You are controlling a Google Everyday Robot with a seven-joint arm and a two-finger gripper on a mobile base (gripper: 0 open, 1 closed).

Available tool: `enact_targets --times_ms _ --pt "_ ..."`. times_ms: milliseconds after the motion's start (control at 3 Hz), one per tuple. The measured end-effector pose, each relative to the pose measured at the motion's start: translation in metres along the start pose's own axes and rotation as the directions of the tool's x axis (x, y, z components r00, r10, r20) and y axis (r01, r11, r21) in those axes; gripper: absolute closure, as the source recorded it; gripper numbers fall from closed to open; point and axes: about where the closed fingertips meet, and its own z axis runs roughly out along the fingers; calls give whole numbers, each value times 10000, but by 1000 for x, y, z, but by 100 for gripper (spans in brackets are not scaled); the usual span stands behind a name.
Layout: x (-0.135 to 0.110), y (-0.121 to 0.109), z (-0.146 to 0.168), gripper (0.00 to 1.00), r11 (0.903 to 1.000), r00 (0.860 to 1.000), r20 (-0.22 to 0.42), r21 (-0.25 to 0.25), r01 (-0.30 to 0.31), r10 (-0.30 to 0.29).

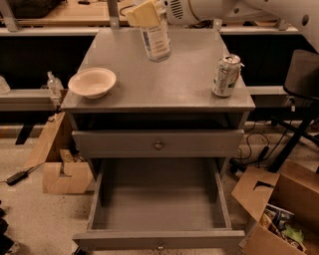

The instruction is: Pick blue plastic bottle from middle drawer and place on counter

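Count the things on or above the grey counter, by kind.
Bowl: 1
Drink can: 1
Blue plastic bottle: 1, held by the gripper above the back of the counter
Total: 3

Speckled floor, cardboard boxes, wooden bench

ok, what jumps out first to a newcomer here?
The gripper, at top centre, clamps the blue plastic bottle around its middle over the back of the counter. Below, the middle drawer stands open and empty. A silver can sits at the counter's right edge, a bowl at its left.
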Motion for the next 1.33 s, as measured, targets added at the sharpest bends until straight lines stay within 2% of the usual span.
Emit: enact_targets --times_ms 333,667,1000,1333 --pt "0 0 0 100 10000 10000 0 1 -1 1" --pt "-3 -26 19 100 9970 9990 106 627 -446 441" --pt "-3 -109 86 100 9580 9839 1031 2334 -1664 1457" --pt "5 -151 124 100 9219 9671 1445 3002 -2447 2096"
